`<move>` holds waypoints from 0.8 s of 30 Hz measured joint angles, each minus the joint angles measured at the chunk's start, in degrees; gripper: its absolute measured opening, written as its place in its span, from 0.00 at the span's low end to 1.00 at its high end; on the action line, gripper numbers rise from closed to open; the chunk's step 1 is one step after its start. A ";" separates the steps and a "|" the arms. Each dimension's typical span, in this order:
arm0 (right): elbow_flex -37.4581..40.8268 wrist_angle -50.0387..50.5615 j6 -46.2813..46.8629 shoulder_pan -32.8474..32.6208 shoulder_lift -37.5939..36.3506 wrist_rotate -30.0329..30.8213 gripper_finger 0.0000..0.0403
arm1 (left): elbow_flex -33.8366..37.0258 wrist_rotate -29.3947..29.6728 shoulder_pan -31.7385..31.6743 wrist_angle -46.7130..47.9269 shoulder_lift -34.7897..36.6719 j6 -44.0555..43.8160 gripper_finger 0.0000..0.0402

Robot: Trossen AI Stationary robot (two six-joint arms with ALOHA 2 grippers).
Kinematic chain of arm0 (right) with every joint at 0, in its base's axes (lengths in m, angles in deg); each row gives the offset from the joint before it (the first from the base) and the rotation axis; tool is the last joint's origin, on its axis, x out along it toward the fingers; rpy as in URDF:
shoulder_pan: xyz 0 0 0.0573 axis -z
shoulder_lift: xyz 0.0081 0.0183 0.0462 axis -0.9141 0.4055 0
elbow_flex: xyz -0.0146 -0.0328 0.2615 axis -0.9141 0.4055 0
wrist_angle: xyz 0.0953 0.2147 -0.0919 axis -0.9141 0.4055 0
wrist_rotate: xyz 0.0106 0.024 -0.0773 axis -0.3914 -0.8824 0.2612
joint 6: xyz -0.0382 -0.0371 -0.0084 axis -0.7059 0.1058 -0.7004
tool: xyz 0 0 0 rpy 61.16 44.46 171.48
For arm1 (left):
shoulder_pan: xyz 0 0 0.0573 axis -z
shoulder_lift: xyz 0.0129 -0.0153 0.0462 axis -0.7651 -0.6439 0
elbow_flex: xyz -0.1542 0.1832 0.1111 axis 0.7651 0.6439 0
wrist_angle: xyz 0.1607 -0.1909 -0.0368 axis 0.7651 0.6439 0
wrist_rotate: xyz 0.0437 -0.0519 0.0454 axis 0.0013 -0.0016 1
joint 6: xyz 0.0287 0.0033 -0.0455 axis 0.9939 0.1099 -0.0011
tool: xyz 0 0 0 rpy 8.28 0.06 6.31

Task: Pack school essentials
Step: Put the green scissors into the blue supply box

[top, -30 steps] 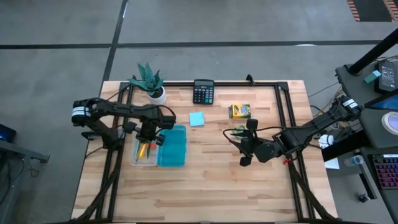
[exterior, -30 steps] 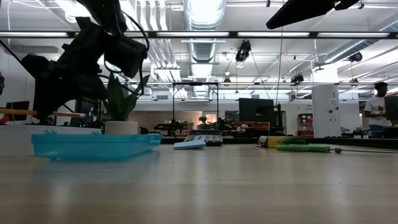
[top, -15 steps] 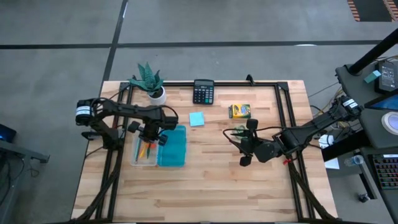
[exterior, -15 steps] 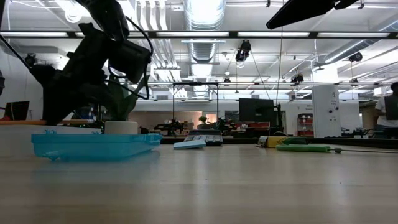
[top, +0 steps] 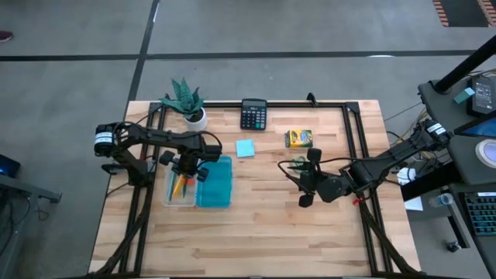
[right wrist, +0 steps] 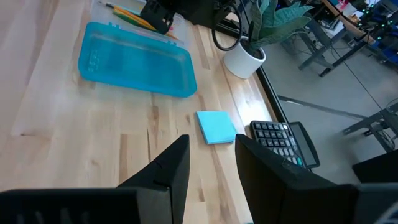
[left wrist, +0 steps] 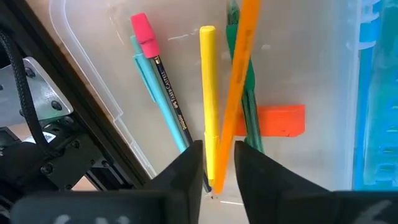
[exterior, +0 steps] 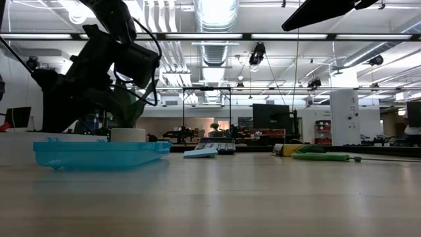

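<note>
An open clear box (top: 174, 195) lies at the table's left, its teal lid (top: 215, 183) flat beside it. Inside lie a teal pencil (left wrist: 163, 93), a yellow pen (left wrist: 208, 93), an orange pencil (left wrist: 239, 68), a green pen (left wrist: 250, 106) and a red eraser (left wrist: 283, 120). My left gripper (left wrist: 217, 177) points down into the box, open, its fingers on either side of the near ends of the orange pencil and yellow pen. My right gripper (right wrist: 212, 163) hovers open and empty at mid-right, beside the green scissors (top: 293, 164), which lie flat on the table.
A light-blue sticky-note pad (top: 246, 148) and a yellow crayon box (top: 298, 138) lie on the table's middle. A calculator (top: 253, 114) and a white-potted plant (top: 186, 101) stand along the far edge. Black frame rails (top: 356, 155) run along the sides.
In the low view the orange pencil showed level above the box's rim a second ago, then lower, and now it has sunk out of sight behind the box's wall. My left arm has dipped slightly toward the box. My right arm has kept still.
</note>
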 joint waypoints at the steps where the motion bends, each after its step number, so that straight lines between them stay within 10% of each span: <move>1: 0.00 0.00 0.00 -0.01 0.00 -0.06 0.29 | 0.00 0.00 0.00 0.01 -0.01 -0.02 0.21; 24: 0.00 0.11 -0.08 -0.01 0.00 -0.05 0.29 | -2.00 5.78 8.73 -0.06 6.83 1.90 0.25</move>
